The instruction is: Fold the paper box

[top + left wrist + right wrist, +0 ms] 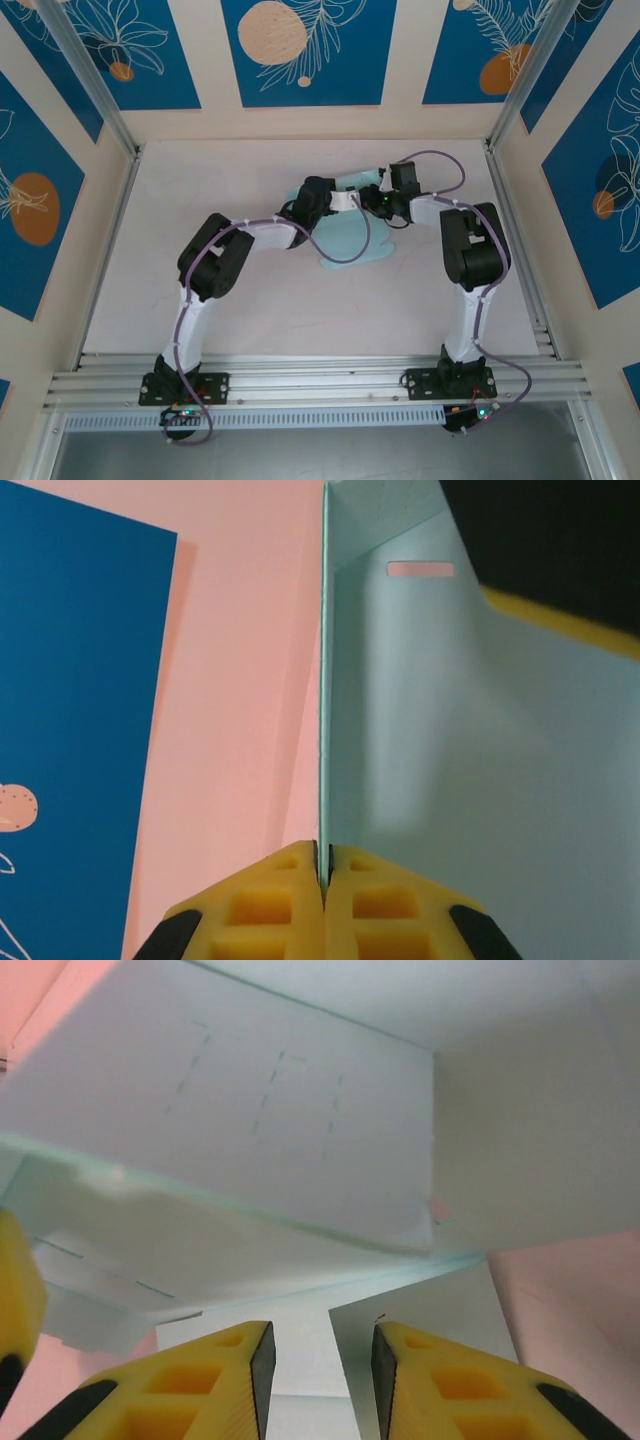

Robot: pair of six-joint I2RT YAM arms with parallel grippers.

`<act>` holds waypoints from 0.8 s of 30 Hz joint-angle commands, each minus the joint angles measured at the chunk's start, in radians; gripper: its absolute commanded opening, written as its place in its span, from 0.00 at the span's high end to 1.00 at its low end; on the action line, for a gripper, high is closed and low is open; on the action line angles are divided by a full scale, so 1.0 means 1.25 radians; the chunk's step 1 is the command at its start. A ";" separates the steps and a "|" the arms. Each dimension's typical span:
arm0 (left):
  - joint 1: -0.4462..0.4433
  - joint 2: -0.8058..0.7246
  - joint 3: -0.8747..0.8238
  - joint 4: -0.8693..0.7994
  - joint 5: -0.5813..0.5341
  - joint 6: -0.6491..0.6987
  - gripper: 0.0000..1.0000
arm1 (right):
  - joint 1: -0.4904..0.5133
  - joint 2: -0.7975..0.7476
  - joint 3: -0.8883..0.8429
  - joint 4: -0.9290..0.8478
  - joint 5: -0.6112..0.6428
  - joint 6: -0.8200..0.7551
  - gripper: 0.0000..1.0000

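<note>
The paper box (345,245) is a pale light-blue card sheet, partly folded, lying mid-table under both wrists. My left gripper (352,200) (323,865) is shut on the edge of an upright panel of the paper box (480,760), seen edge-on, with a small slot near its top. My right gripper (374,197) (320,1360) stands open close against the paper box (300,1110). The straight edge of a lower flap lies in the gap between its pads, and neither pad presses on it. Raised folded panels fill the space ahead of the fingers.
The white table (250,300) is walled by aluminium rails and blue-and-cream panels on three sides. Both arms bend inward and meet over the sheet. A black-and-yellow part of the right gripper (560,570) sits close to the held panel.
</note>
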 commanded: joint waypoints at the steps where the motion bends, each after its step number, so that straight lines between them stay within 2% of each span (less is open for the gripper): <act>1: -0.013 -0.001 -0.022 0.063 0.019 0.022 1.00 | -0.029 -0.101 -0.040 -0.038 -0.043 -0.013 0.65; 6: -0.013 0.003 -0.046 0.106 0.035 0.070 1.00 | -0.100 -0.183 -0.096 -0.049 -0.078 -0.018 0.57; 12: -0.015 0.003 -0.067 0.155 0.043 0.110 1.00 | -0.191 -0.186 -0.079 -0.048 -0.122 -0.012 0.57; 19: -0.020 0.012 -0.071 0.176 0.047 0.130 1.00 | -0.268 -0.042 0.038 -0.040 -0.220 0.028 0.57; 24: -0.021 0.014 -0.075 0.179 0.046 0.139 1.00 | -0.261 0.065 0.111 -0.024 -0.269 0.050 0.57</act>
